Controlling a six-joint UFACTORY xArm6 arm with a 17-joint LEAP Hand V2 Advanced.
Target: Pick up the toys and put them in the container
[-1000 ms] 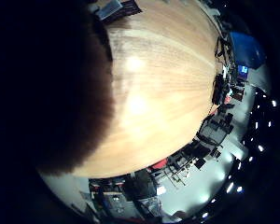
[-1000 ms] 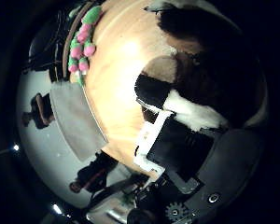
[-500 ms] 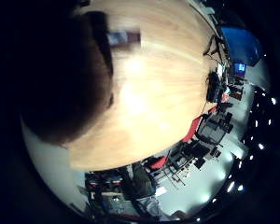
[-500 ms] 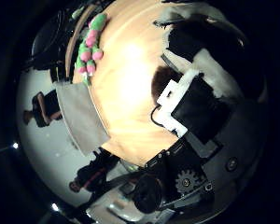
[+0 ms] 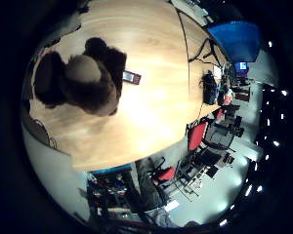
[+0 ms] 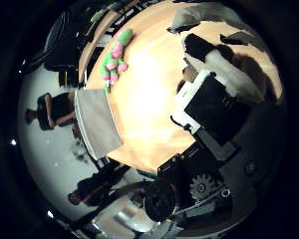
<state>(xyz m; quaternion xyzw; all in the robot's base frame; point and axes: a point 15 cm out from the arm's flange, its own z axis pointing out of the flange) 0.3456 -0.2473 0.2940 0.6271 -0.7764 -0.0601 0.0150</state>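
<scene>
Supervisor: Trouble ahead, as you saw it at that moment?

Operator: Mostly a missed grasp. The brown plush toy (image 5: pixel 88 80) lay on the wooden table (image 5: pixel 151 126), below the palm and apart from it, nothing gripping it. The hand (image 6: pixel 209 114) showed only as white and black parts at one side of the thumb-side view. I could not tell whether it was released or clenched, and I saw nothing held in it.

Supervisor: Why a miss?

Operator: The plush looked soft and rounded. I judged that a descent off its middle would only push it along the smooth wood. A small card (image 5: pixel 132 77) lay just beside it, so a wide grab might have caught that too.

Supervisor: And the other toy?

Operator: The green and pink toy (image 6: pixel 113 55) lay near the table's far edge, well apart from the hand. I reckoned a nudge there could send it off the table.

Supervisor: The container?

Operator: I took the grey thing (image 6: pixel 97 122) at the table's edge for it, though I could not be sure. It sat near the green toy and well away from the brown one. That meant a long carry, and I thought a loose hold on plush might let it slip on the way.
</scene>
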